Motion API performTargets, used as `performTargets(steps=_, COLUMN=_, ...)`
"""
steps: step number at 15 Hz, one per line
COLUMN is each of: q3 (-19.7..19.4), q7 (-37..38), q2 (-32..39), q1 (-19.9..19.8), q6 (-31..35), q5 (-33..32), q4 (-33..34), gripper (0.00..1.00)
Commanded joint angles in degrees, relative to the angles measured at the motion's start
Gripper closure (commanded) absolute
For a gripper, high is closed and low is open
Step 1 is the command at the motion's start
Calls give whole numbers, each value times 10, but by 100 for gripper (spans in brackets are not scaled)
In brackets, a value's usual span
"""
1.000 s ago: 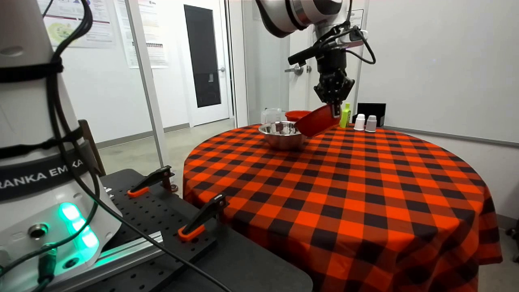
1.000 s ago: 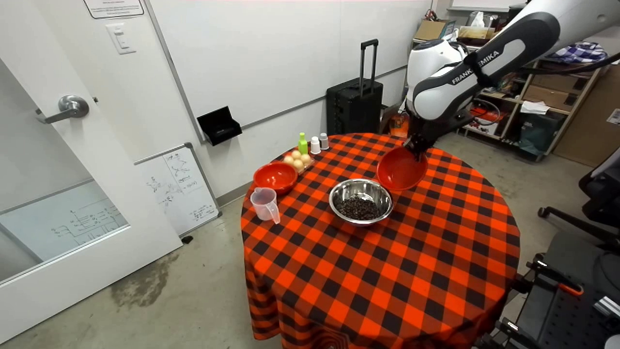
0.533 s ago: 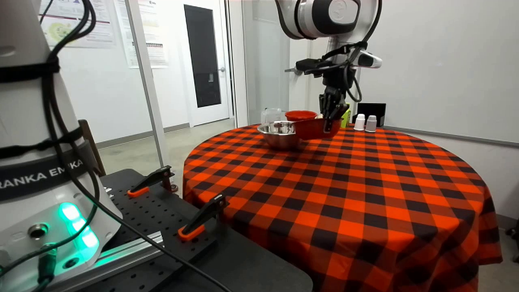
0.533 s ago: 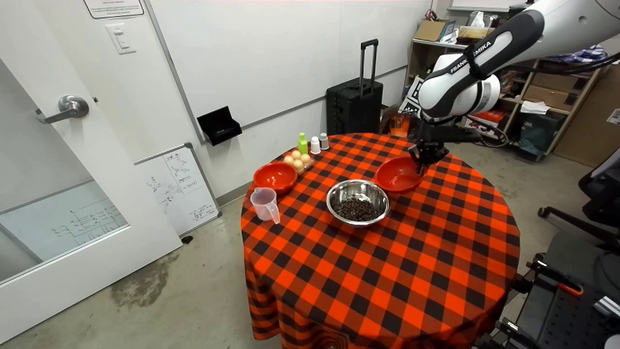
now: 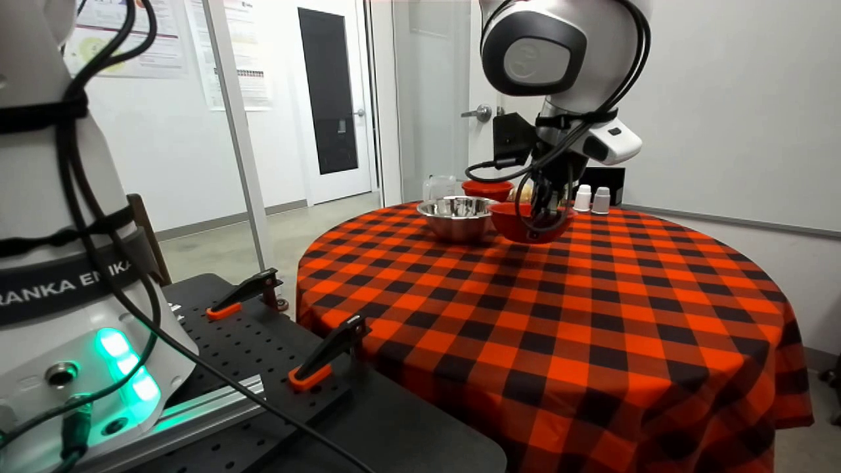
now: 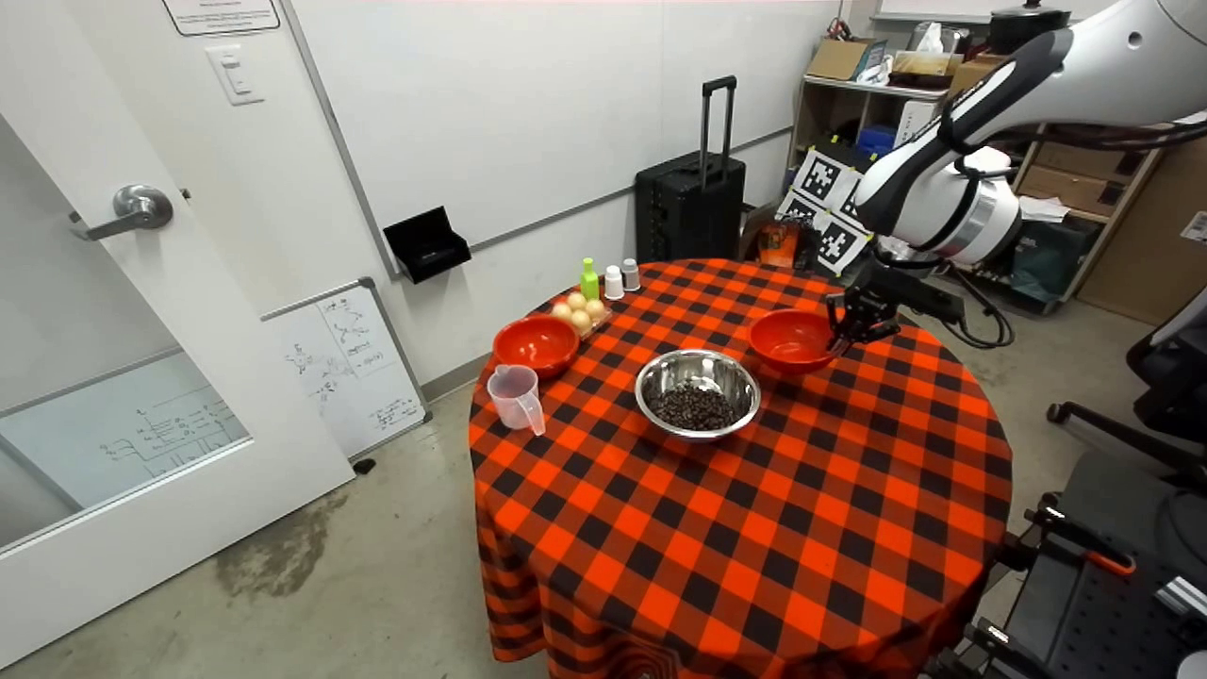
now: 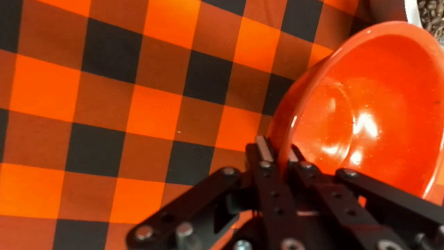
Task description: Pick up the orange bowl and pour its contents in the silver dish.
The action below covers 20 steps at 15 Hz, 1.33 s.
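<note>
Grn btl (image 6: 589, 282) stands nr eggs (image 6: 580, 317) (clr jug (image 6: 513, 396) & blk suitcase (image 6: 691, 209) upright).

Orange bowl (image 7: 388, 86): smooth, glossy, plastic by look, highlights bright on inner wall. Silver dish (image 5: 456, 228): polished metal, outer wall mirror-like. Tool (image 7: 280, 152): mostly matt, metal glinting in spots. Checked tablecloth (image 5: 565, 309): cloth, largely matt. Measuring jug (image 6: 514, 396): clear plastic, seen from here. Second red bowl (image 6: 537, 345): likewise glossy, plastic-looking. Door handle (image 6: 143, 207): metal, softly shining. Floor (image 6: 405, 556): concrete-like, fairly smooth.

Exterior view: beans (image 6: 696, 407) in dish (image 6: 728, 375), dish left of bowl (image 6: 788, 341) in tool (image 6: 836, 342)
</note>
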Motion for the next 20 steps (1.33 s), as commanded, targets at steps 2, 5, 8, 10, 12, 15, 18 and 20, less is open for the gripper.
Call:
performTargets(steps=2, q3=1, q7=-63, q2=-15, q1=-5, q6=41, q5=89, q4=-37, gripper=98)
performTargets(steps=5, q3=-17, q7=-53, q2=-13, q1=9, q6=48, q5=78, q4=-47, gripper=98)
performTargets(steps=8, q3=-29, q7=-41, q2=-7, q1=17, q6=47, q5=65, q4=-54, gripper=98)
performTargets(steps=10, q3=-33, q7=-36, q2=-4, q1=21, q6=45, q5=63, q4=-58, gripper=98)
performTargets(steps=12, q3=-35, q7=-33, q2=-1, q1=25, q6=41, q5=60, q4=-59, gripper=98)
performTargets(steps=15, q3=-38, q7=-32, q2=-1, q1=29, q6=36, q5=47, q4=-60, gripper=60)
performTargets(steps=18, q3=-40, q7=-34, q2=-13, q1=40, q6=28, q5=11, q4=-54, gripper=38)
performTargets(steps=20, q3=-22, q7=-77, q2=-24, q1=40, q6=53, q5=10, q4=-75, gripper=24)
